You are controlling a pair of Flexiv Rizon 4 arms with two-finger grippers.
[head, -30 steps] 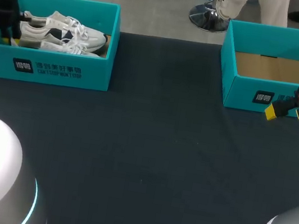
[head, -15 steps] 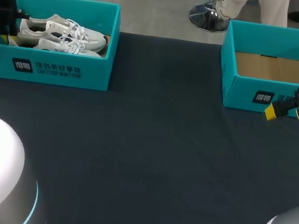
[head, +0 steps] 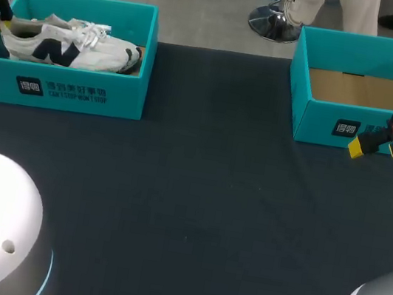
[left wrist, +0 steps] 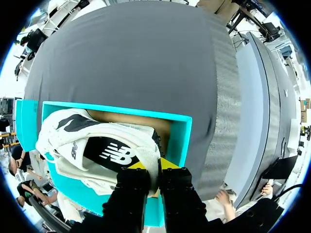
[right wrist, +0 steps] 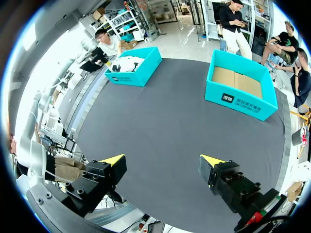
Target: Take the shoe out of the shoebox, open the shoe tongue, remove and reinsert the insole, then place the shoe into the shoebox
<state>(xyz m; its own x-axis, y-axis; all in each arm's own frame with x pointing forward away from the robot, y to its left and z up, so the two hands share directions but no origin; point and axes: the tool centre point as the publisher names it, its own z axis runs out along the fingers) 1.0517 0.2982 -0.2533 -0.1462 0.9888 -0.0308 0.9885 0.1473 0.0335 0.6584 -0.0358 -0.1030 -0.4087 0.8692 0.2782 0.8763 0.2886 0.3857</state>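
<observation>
- Shoe (head: 70, 47): white trainer with dark side markings. It is inside the left shoebox (head: 78, 91), heel at the box's outer end and toe toward the table's middle. It is not yet clear of the walls. The sole does not rest on the box floor.
- Something pale shows beneath the shoe (left wrist: 97, 145) in the left wrist view. It is the second shoe of the pair.
- Left gripper (head: 1, 23): at the heel end of the box. The left wrist view shows the left gripper (left wrist: 153, 167) with its yellow tips pinched close together on the heel collar, one each side, so it is gripping the shoe.
- Right gripper (head: 380, 147): hangs just in front of the right shoebox (head: 319, 126), fingers spread wide and holding nothing. The right wrist view shows only table between the tips of the right gripper (right wrist: 163, 162).
- Right shoebox: teal, with a bare cardboard floor.
- Table (head: 194, 207): dark cloth, with the two boxes well apart at its far corners.
- Step in hand, as judged: taking the shoe out.
- Handling notes:
  - Raise the heel straight up until the toe passes the box rim, then carry it toward the middle of the table.
  - Held only at the heel, the shoe will likely hang toe-down, so allow for that.
  - Go slowly so the toe does not catch the wall and drag the light box.
</observation>
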